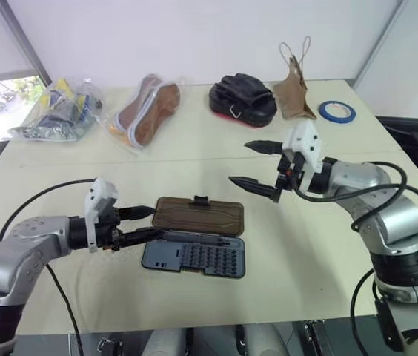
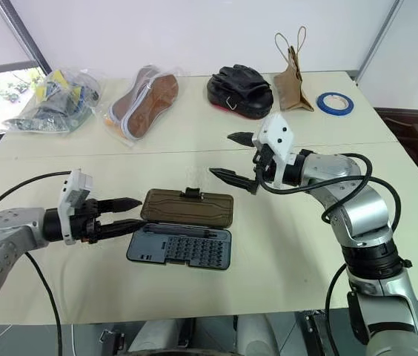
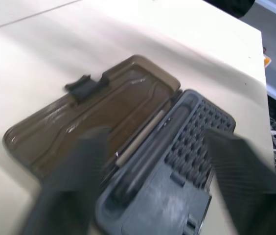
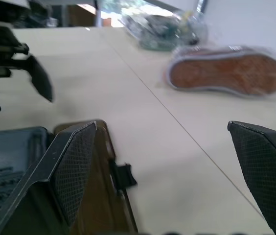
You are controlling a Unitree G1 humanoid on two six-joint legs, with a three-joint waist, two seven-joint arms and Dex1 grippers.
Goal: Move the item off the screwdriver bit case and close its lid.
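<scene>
The screwdriver bit case lies open in the middle of the table. Its grey base (image 1: 194, 257), full of bits, is nearer me, and its brown see-through lid (image 1: 199, 214) lies flat behind it with a black latch on the far edge. I see nothing resting on the lid or the base. My left gripper (image 1: 156, 222) is open at the case's left end, with its fingertips level with the hinge line. My right gripper (image 1: 239, 162) hangs open above the table, just beyond the lid's right end. The right wrist view shows its two fingers (image 4: 74, 166) spread wide.
Along the far side of the table lie a clear bag of items (image 1: 57, 110), a bagged shoe (image 1: 148, 110), a black mitt (image 1: 242, 99), a brown paper bag (image 1: 296, 93) and a blue tape roll (image 1: 337, 111). The table's front edge (image 1: 194, 315) runs close below the case.
</scene>
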